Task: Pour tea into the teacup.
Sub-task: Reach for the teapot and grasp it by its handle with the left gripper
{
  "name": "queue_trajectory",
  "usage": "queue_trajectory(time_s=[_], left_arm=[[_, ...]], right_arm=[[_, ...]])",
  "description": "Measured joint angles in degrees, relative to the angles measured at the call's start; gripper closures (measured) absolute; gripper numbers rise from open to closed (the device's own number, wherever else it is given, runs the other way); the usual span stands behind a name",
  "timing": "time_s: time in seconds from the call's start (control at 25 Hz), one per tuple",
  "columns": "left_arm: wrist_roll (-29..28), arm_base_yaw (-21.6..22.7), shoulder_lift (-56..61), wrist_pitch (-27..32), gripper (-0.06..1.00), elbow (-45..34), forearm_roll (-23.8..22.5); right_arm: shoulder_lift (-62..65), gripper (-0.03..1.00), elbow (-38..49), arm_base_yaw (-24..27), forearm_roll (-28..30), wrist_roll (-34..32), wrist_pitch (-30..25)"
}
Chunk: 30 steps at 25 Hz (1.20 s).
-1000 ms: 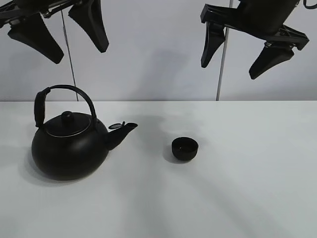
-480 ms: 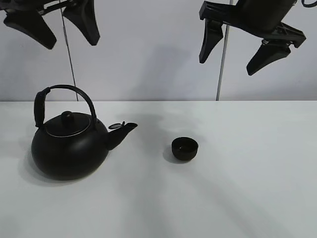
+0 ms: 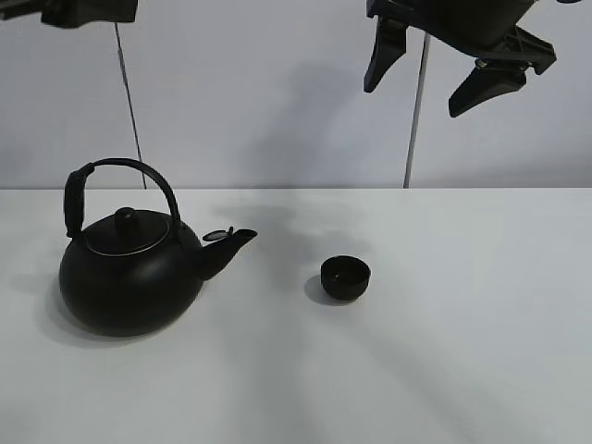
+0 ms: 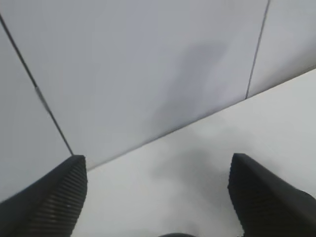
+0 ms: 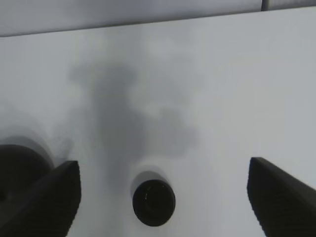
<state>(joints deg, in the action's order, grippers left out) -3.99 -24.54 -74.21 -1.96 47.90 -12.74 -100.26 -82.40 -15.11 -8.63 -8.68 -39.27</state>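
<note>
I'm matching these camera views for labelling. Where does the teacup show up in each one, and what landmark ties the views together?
Exterior high: the teacup sits near the picture's middle, just right of the kettle and its spout.
Left wrist: not in it.
Right wrist: the teacup is seen from above, between the two fingers.
Shared landmark: the kettle, whose dark round edge shows beside the cup in the right wrist view.

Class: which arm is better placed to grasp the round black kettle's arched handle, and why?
Left. The left arm, jaws open, hangs on the same side as the round black kettle. The right arm hangs nearer the small matte-black teacup, farther from the handle.
</note>
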Motion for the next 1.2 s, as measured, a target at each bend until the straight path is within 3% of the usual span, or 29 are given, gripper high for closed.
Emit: queue_trajectory(time_s=[0.16, 0.36, 0.6, 0.92, 1.04, 1.2], left_arm=[[2.0, 0.9, 0.5, -11.5, 0.37, -8.5, -1.2], [3.1, 8.5, 0.8, -20.0, 0.37, -16.4, 1.5], [4.3, 15.0, -0.4, -36.2, 0.37, -26.3, 1.8], [4.6, 16.0, -13.0, -58.5, 0.37, -30.8, 1.2], [4.6, 16.0, -17.5, -62.6, 0.37, -30.8, 0.7], [4.6, 16.0, -21.3, -62.8, 0.37, -31.1, -1.7]], right_arm=[[0.0, 0.34, 0.0, 0.0, 0.0, 0.0, 3.1], [0.0, 0.34, 0.0, 0.0, 0.0, 0.0, 6.1], [0.0, 0.34, 0.0, 0.0, -0.1, 0.1, 8.4], [0.0, 0.34, 0.0, 0.0, -0.2, 0.1, 8.9], [0.0, 0.34, 0.0, 0.0, -0.2, 0.1, 8.9], [0.0, 0.34, 0.0, 0.0, -0.2, 0.1, 8.9]])
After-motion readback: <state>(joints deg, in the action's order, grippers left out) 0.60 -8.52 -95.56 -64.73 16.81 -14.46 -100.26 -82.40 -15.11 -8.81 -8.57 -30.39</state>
